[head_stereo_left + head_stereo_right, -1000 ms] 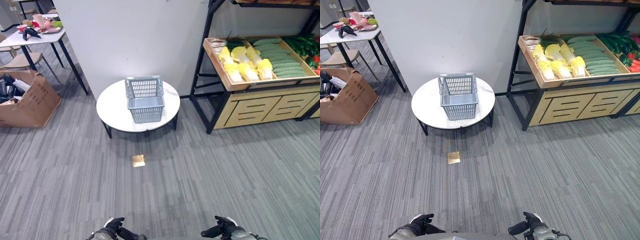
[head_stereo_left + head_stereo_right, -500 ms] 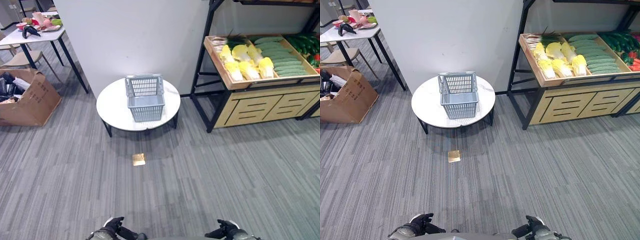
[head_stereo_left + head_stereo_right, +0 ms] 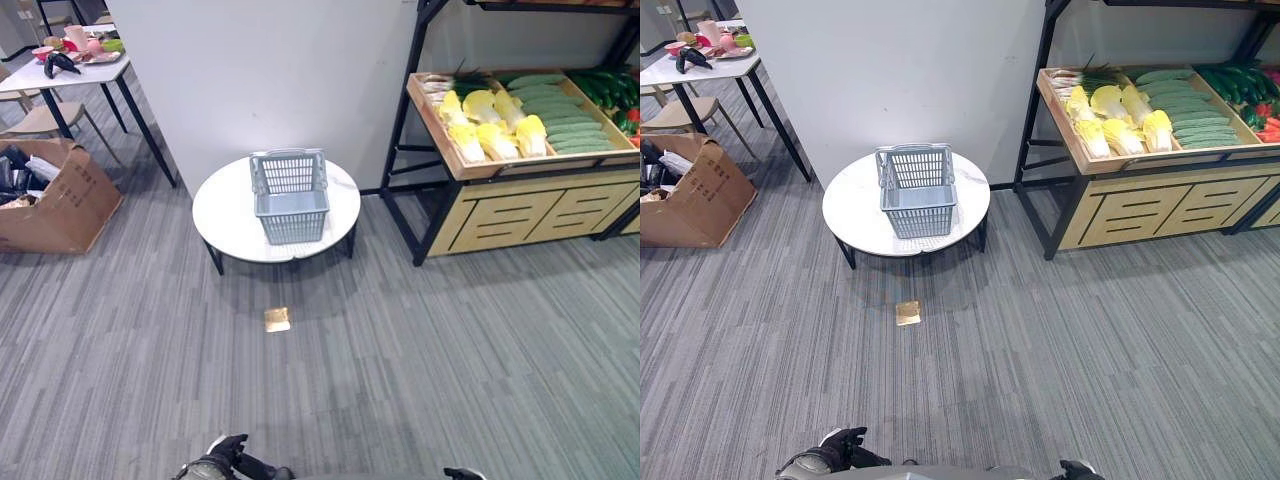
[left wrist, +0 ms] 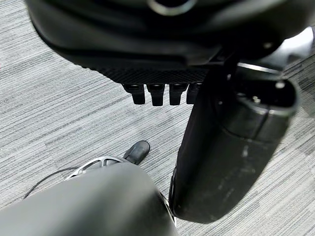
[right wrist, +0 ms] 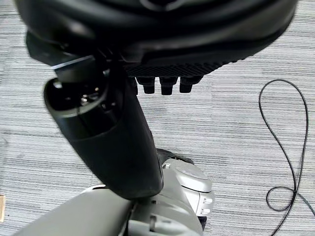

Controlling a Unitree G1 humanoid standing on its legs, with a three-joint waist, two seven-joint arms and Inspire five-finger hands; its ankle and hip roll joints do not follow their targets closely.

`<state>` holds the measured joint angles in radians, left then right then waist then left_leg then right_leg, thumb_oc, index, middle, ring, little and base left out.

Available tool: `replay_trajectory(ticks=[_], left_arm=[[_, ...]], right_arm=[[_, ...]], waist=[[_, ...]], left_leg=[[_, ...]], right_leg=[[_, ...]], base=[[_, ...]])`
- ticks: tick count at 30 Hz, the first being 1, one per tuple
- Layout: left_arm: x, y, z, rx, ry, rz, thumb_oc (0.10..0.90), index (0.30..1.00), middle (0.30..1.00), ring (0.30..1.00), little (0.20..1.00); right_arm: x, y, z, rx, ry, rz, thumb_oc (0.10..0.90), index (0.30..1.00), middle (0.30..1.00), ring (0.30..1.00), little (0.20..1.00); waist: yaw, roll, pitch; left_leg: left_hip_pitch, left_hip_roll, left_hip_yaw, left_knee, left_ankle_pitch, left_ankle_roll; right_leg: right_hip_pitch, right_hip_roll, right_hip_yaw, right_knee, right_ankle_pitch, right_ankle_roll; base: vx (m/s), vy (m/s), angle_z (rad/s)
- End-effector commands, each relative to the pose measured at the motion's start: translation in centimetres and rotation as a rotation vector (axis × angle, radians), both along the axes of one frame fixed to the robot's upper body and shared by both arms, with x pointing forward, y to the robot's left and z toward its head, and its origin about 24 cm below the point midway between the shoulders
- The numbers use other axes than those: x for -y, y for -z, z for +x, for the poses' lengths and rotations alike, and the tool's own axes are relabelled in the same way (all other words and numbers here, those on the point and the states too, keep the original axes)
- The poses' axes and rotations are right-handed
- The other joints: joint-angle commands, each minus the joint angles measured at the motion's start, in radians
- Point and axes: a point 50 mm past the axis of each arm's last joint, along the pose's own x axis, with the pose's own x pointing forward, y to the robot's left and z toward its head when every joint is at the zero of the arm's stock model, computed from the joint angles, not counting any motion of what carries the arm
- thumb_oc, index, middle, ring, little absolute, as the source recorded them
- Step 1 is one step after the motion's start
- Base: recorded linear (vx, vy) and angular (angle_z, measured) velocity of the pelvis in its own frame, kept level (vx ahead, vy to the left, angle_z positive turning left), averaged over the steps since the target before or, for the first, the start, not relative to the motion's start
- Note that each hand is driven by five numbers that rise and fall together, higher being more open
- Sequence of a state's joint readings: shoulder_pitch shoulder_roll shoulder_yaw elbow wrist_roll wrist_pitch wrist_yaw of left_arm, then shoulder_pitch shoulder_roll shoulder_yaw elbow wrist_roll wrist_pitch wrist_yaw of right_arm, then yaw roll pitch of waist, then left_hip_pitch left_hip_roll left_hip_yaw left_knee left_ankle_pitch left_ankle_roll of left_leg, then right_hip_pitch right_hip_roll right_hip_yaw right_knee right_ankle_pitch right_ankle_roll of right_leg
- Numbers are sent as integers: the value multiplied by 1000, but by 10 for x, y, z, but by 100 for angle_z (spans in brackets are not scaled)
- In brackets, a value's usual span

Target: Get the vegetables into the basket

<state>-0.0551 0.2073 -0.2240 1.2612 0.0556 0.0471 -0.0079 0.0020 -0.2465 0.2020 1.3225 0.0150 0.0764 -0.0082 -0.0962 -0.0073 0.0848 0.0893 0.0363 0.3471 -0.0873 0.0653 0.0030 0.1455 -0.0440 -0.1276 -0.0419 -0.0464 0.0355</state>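
Left hand [image 3: 226,459]: low at the near edge of the head view, over the grey carpet; its wrist view shows short fingertips [image 4: 154,94] in a row beside the thumb [image 4: 231,147], relaxed and holding nothing.
Right hand [image 3: 1078,468]: barely above the near edge, on the right; in its wrist view the fingertips [image 5: 167,86] stand beside the thumb [image 5: 110,132], loose, with nothing in them.
Floor marker [image 3: 277,320]: a small tan square flat on the carpet, between the hands and the round table, well clear of both.
Round table [image 3: 225,215]: white top on dark legs, further on, in front of a white wall.
Basket [image 3: 290,198]: grey plastic, standing upright on the round table near its middle, handle folded toward the back rim; no vegetable shows inside. It is well apart from both hands.
Vegetables [image 3: 495,125]: yellow-white cabbages in a wooden tray [image 3: 440,135] on the shelf rack to the right of the round table; long green cucumbers [image 3: 560,115] lie beside them in the same tray, with darker greens and something red further right. All are far from the hands and apart from the basket.
Cardboard box [image 3: 60,200]: open, on the floor at far left, dark items in it.
Side table [image 3: 80,70]: white, behind the cardboard box, with bowls and small coloured things on top.
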Motion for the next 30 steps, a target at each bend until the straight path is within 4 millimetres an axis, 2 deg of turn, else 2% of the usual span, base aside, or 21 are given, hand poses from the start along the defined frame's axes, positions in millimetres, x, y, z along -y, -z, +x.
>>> replay_trajectory(ticks=[1, 21, 30], left_arm=[[-3, 5, -18, -100, -7, 29, 900, 1000, 1000, 1000, 1000], [-5, 4, -17, -104, 4, 47, 900, 1000, 1000, 1000, 1000], [-7, 2, -11, -92, 13, 58, 900, 1000, 1000, 1000, 1000]], right_arm=[[6, -4, 18, 28, -29, -38, 900, 1000, 1000, 1000, 1000], [4, -4, 21, 10, -100, -40, 900, 1000, 1000, 1000, 1000], [7, -5, 23, 9, -89, -47, 900, 1000, 1000, 1000, 1000]], waist=[[0, -15, 14], [4, -21, 24], [5, -23, 35]], left_leg=[[74, 39, -46, 0, -38, -109], [71, 35, -45, 0, -42, -105], [57, 20, -50, 0, -50, -88]], right_leg=[[-24, -78, -24, -45, 126, 108], [-26, -78, -24, -45, 128, 109], [-49, -91, -18, -16, 131, 113]], base=[[0, 0, 0], [0, 0, 0], [7, 26, -1]])
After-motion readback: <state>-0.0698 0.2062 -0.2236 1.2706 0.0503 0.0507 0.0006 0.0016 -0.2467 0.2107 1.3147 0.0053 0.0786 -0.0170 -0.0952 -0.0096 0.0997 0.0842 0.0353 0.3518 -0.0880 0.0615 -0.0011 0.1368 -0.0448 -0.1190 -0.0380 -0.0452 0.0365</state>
